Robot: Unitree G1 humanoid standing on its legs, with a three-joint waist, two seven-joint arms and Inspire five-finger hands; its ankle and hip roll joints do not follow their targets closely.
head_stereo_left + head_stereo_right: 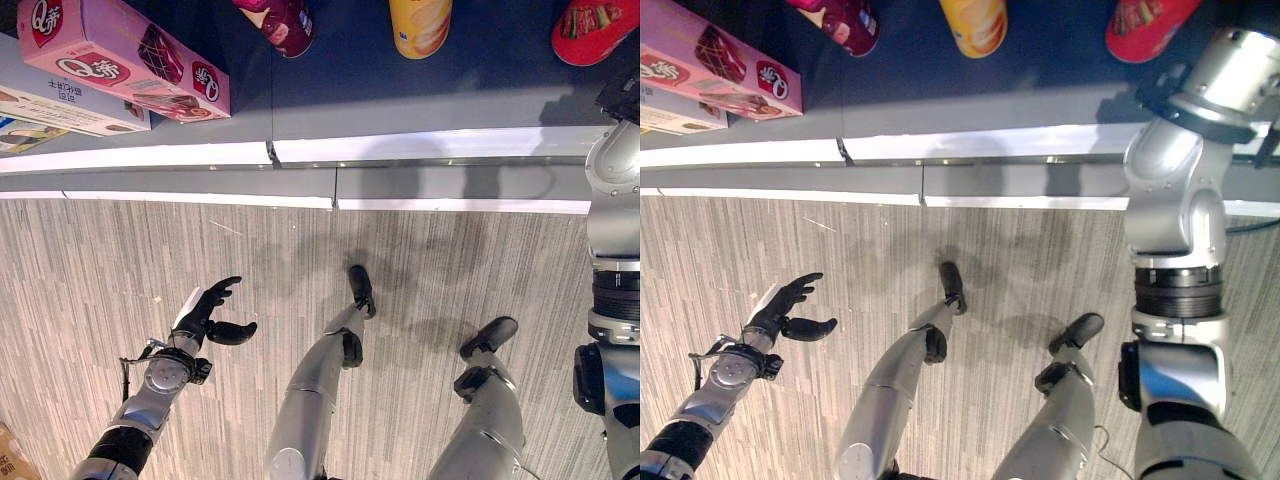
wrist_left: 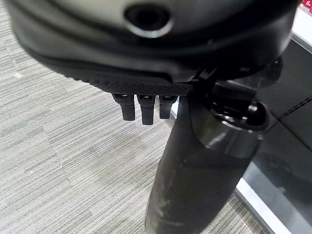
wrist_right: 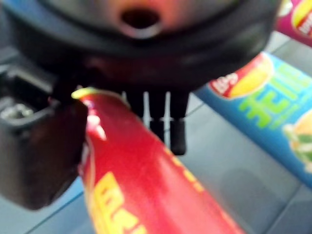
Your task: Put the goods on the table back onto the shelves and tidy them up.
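Note:
A red can (image 3: pixel 146 195) lies between the thumb and the curled fingers of my right hand (image 3: pixel 146 48), which is shut on it up at the shelf. From the head, the same red can (image 1: pixel 595 30) shows at the shelf's far right, where my right arm reaches in. On the dark shelf (image 1: pixel 400 110) also stand a yellow can (image 1: pixel 420 25), a dark red can (image 1: pixel 285 25) and a pink box (image 1: pixel 120 60). My left hand (image 1: pixel 215 315) hangs low over the floor, open and holding nothing.
A blue can (image 3: pixel 263 112) lies close beside the red can on the shelf. Other boxes (image 1: pixel 60 105) stand beside the pink box at the left. The shelf's white front edge (image 1: pixel 400 150) runs across above the striped grey floor (image 1: pixel 100 260).

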